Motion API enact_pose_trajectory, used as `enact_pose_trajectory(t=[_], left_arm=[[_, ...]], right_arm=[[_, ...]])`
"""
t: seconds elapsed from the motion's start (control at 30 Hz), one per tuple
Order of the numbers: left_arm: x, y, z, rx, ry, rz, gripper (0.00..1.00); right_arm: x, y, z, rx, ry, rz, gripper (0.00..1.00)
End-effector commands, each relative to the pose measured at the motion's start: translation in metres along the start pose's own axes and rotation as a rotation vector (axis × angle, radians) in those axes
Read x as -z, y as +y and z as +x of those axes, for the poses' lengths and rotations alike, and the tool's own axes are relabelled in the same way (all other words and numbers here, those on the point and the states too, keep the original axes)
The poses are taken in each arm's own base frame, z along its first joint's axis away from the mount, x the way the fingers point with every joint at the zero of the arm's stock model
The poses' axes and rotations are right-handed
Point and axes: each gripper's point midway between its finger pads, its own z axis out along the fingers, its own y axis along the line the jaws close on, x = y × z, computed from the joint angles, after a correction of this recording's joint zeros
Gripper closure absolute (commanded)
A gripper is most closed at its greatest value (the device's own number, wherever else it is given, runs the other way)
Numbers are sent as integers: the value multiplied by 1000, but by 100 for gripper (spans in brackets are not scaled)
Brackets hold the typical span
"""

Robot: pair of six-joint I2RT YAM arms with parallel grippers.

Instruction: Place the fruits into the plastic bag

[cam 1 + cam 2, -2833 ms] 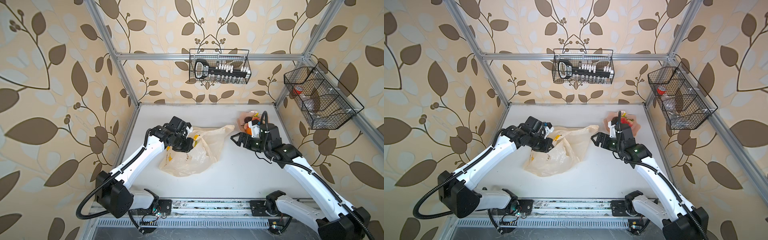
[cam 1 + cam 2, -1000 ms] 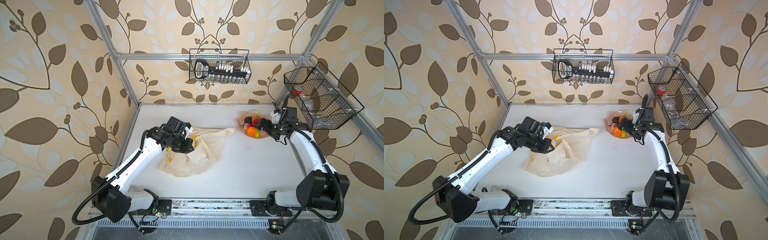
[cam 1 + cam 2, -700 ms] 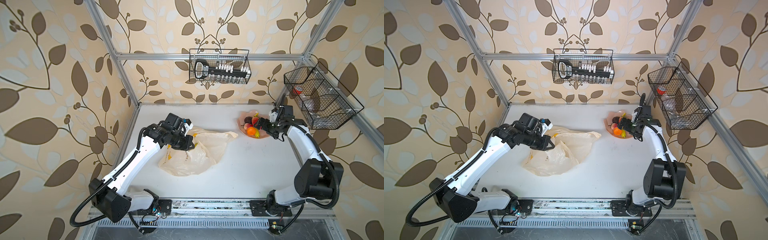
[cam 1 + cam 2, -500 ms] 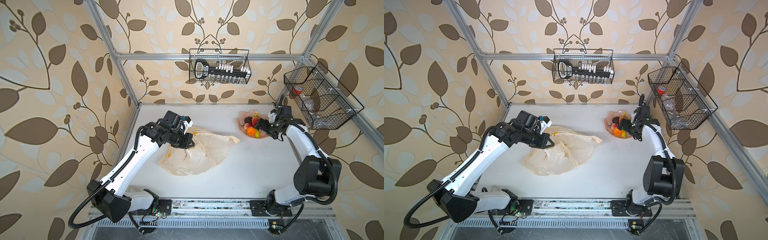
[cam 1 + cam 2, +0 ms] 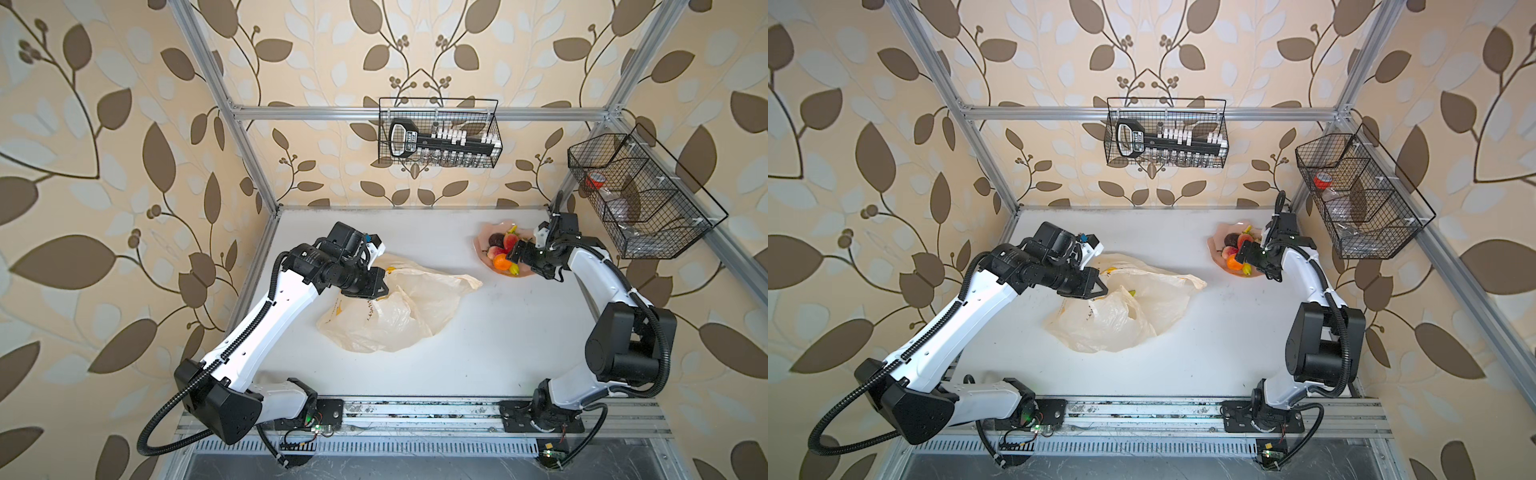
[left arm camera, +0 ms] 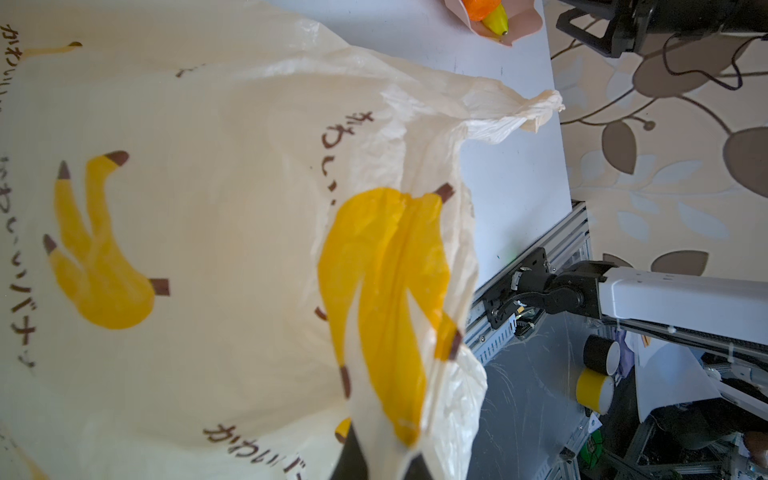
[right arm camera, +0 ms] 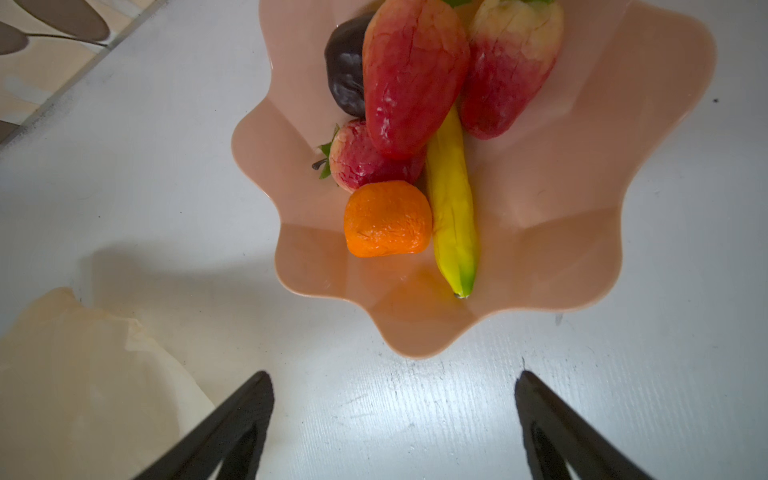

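Only legible text I see: dark brown "かわいい" and "バナナ" printed across plastic bag (image 6: 232, 232), one print just beside left tool (image 6: 386, 461).

The plastic bag (image 5: 399, 320) lies crumpled mid-frame on the white tabletop (image 5: 498, 353), its upper-left edge pinched by the left pincer (image 5: 379, 286). The right pincer (image 5: 513, 254) hangs over the fruits (image 5: 500, 261), upper right.

We are in a robot lab test cell: an aluminium frame (image 5: 299, 112) holds leaf-print wallpaper panels (image 5: 104, 166), wire baskets (image 5: 438, 133) hang on the far and right walls, and robot arms (image 5: 274, 311) stand on a rail (image 5: 415, 410) at the near edge of the table (image 5: 498, 353).
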Motion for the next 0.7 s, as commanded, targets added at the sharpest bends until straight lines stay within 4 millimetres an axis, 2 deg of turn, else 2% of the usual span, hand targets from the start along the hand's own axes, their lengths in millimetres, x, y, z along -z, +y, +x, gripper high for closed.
enact_pose_trajectory(t=[0.0, 0.37, 0.67], left_arm=[[7, -8, -2, -5, -10, 27, 100], [7, -7, -2, -4, -13, 19, 100], [8, -6, -1, 1, -11, 13, 100]], right_arm=[[-7, -2, -4, 30, -1, 18, 11], [-33, 12, -11, 80, 38, 22, 17], [-56, 15, -26, 145, 79, 87, 22]])
